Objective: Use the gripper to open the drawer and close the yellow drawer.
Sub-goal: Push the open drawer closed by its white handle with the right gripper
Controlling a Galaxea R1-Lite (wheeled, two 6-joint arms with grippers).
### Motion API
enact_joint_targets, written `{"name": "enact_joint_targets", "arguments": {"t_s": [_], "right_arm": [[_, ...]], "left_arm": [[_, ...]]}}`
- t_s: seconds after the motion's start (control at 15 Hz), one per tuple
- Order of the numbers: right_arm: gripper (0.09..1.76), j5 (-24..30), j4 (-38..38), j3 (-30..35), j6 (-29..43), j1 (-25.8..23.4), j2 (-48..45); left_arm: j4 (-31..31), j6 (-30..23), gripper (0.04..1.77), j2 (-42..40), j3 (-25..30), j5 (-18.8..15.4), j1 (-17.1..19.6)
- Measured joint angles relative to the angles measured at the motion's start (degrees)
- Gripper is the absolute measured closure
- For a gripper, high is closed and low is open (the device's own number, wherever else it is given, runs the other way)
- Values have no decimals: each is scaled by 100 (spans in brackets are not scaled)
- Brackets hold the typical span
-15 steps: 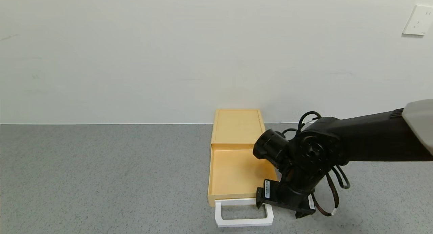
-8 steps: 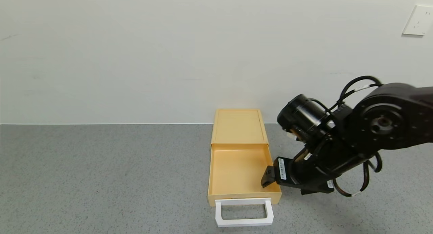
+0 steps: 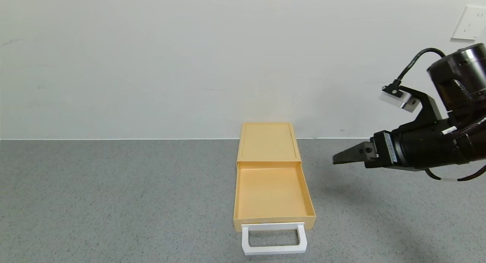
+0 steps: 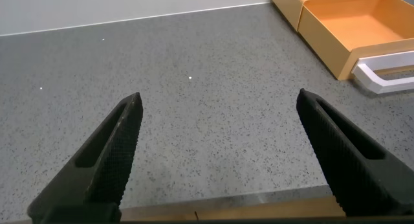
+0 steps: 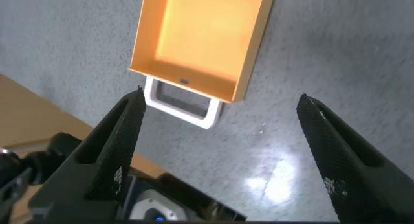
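1. Table point(image 3: 114, 202): the grey speckled surface you are working on, running back to a pale wall point(image 3: 152, 57). It also fills most of the left wrist view point(image 4: 207, 120).

2. Right arm: it enters from your right in the head view, black, with loose cables. Its right gripper point(image 3: 336, 159) is raised above the table, well to the right of the drawer and touching nothing. Its pointed tip aims left, toward the drawer. In the right wrist view point(image 5: 217, 111) its fingers point(image 5: 113, 146) are spread wide with nothing between them.

3. Case point(image 3: 268, 141): flat and yellow, set against the wall near the table's middle.

4. Drawer point(image 3: 270, 192): the pale yellow-orange tray is pulled most of the way out of the case toward you. Its inside is bare. You see it from above in the right wrist view point(image 5: 200, 43), and at the far edge of the left wrist view point(image 4: 349, 23).

5. Left gripper point(image 4: 220, 153): you see it only in the left wrist view, raised over the table and well apart from the drawer. Its fingers point(image 4: 110, 159) are released wide and hold nothing.

6. Handle point(image 3: 273, 238): a white rectangular loop on the drawer's front, the part nearest you. It also shows in the right wrist view point(image 5: 184, 107).

7. Wall socket point(image 3: 469, 22): a white plate high on the wall at your right.
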Motion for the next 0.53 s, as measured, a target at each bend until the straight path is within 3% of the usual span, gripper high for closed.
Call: {"name": "enact_joint_targets", "arguments": {"t_s": [0.33, 0.53], "right_arm": [[14, 734, -2031, 1604, -1196, -835, -711], [14, 773, -2450, 2160, -1488, -1012, -892]], "left_arm": [[-2, -2, 9, 0, 0, -2, 0], [0, -2, 9, 0, 0, -2, 0]]}}
